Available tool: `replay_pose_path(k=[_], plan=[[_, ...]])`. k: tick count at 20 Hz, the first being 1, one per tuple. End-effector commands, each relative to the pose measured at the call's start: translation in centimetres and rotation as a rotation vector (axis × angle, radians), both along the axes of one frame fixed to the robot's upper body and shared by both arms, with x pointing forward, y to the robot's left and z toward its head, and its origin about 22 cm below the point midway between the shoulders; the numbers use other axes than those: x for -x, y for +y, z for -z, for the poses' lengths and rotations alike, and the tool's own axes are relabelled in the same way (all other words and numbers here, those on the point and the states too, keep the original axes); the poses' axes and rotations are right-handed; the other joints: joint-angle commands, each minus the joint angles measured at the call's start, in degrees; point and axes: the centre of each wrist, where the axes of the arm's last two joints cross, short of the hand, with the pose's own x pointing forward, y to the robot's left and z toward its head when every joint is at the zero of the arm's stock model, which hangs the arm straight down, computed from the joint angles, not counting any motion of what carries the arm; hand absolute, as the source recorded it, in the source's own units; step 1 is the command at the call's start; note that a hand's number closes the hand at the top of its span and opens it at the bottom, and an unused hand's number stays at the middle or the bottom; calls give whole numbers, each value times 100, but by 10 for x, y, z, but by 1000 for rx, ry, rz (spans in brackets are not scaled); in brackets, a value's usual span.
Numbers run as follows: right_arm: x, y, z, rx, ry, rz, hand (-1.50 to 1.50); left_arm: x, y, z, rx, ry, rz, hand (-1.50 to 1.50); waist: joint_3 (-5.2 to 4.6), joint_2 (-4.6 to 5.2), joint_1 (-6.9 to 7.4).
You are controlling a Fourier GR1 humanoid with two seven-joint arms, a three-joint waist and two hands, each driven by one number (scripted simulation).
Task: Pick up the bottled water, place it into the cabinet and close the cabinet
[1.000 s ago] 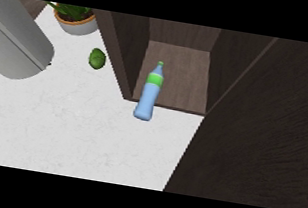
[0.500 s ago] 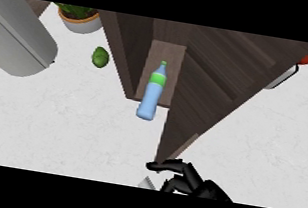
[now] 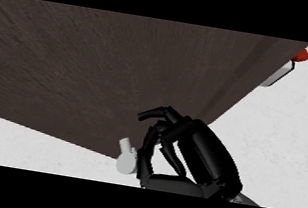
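Note:
The dark wood cabinet door (image 3: 95,71) fills most of the head view and hides the cabinet's inside, so the bottled water does not show. My right hand (image 3: 197,156) is at the lower middle, stretched up against the door's lower edge. It is half-closed, its fingers (image 3: 161,117) curled along their length where they touch the wood. It holds nothing. The door's white handle (image 3: 127,155) sits just left of the hand. My left hand is out of view.
White speckled counter (image 3: 286,137) shows to the right of the door and in a strip at the lower left. A white object with a red top (image 3: 288,66) stands at the upper right, beside the door's edge.
The door has swung across the view and now covers the cabinet opening, the bottle, the plant and the green fruit. My right hand has risen from the bottom edge to the door.

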Motion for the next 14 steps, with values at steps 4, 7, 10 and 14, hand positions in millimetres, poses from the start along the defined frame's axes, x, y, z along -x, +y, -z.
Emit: replay_pose_path(k=[4, 7, 10, 14], plan=[[-70, -1, -18, -151, -46, -5, 150, 22, 11, -1, 8, -5, -24, -150, 6, -97, -92], [-90, -2, -43, -125, -35, -6, 150, 37, 18, -9, 4, 6, -20, -150, 3, -118, -107], [-118, -1, -30, -116, -24, -32, 150, 32, 39, 0, 32, 9, -21, -150, 1, -98, -141], [-141, -2, -29, -97, -59, -54, 150, 50, 35, -3, -3, -8, -23, -150, 2, -108, -112]])
